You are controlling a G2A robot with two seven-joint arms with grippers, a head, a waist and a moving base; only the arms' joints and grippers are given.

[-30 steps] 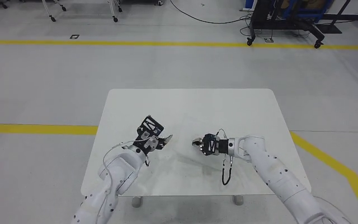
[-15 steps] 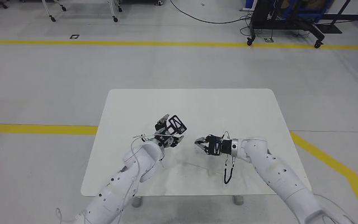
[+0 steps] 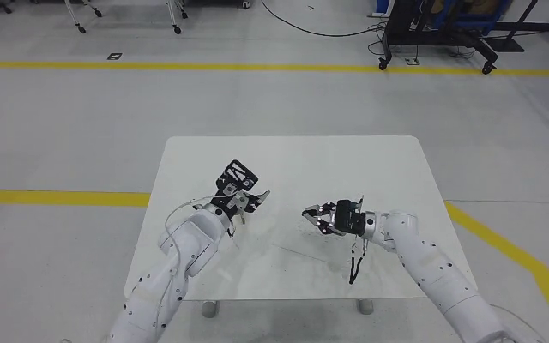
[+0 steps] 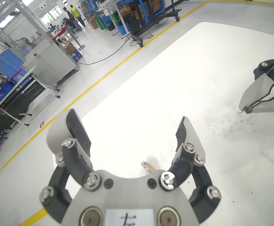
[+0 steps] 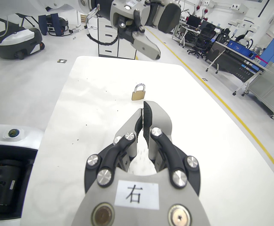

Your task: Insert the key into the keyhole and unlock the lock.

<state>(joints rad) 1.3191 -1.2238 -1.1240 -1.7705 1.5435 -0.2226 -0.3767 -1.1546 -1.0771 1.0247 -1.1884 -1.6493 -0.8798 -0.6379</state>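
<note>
This is a robotics lab or factory-style workshop. A pale painted floor point(image 3: 103, 129) carries yellow lane lines point(image 3: 257, 66) and a loose cable point(image 3: 313, 31). Around it stand wheeled equipment racks point(image 3: 442, 34), an aluminium-framed enclosure point(image 4: 49, 57), workbenches point(image 5: 235, 53) with monitors point(image 5: 193, 20), office chairs point(image 5: 202, 41) and white robot arms point(image 5: 249, 24).

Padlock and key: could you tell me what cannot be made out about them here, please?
Keyhole: too small or turned away on the padlock, right wrist view.
Left wrist view: padlock mostly hidden behind the left gripper's base.
Key: right wrist view, only a sliver between the right gripper's shut fingers.
</note>
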